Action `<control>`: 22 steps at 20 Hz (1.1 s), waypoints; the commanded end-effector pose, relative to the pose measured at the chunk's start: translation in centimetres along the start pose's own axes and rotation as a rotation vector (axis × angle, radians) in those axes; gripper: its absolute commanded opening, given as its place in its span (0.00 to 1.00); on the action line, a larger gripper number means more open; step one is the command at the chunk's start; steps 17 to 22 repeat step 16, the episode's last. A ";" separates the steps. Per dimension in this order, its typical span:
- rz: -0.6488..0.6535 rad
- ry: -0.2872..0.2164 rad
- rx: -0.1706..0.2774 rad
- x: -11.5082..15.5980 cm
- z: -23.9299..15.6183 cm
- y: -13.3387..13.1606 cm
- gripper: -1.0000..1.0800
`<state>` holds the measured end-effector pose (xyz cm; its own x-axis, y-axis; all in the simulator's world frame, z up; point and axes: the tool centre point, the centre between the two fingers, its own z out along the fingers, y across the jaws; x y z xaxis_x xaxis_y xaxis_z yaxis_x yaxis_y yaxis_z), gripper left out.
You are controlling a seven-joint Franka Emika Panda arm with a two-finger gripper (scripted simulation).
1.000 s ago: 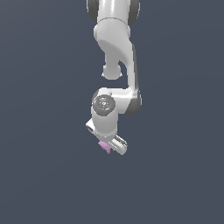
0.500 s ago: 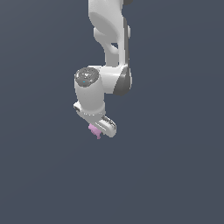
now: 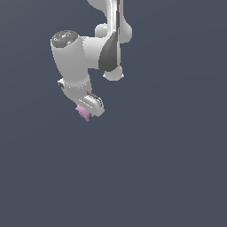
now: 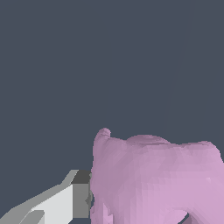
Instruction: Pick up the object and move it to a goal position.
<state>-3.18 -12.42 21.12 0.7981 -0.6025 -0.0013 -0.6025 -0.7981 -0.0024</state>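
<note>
Gripping matte pink lumpy object (image 3: 83, 112), pincer (image 3: 87, 111).

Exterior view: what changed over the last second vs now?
The gripper carried the pink object toward the exterior view's left and upward, and the wrist swung with it. Nothing was let go: the object stays at the fingertips, and the wrist view shows a finger right against it. The plain dark background looks the same.
</note>
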 end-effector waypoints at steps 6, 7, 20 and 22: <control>-0.001 0.000 0.000 -0.7 -4.5 4.5 0.00; -0.001 0.000 0.000 -0.7 -4.9 4.9 0.00; -0.001 0.001 -0.002 -0.7 -6.7 6.7 0.00; -0.001 0.001 -0.002 -0.7 -6.7 6.7 0.00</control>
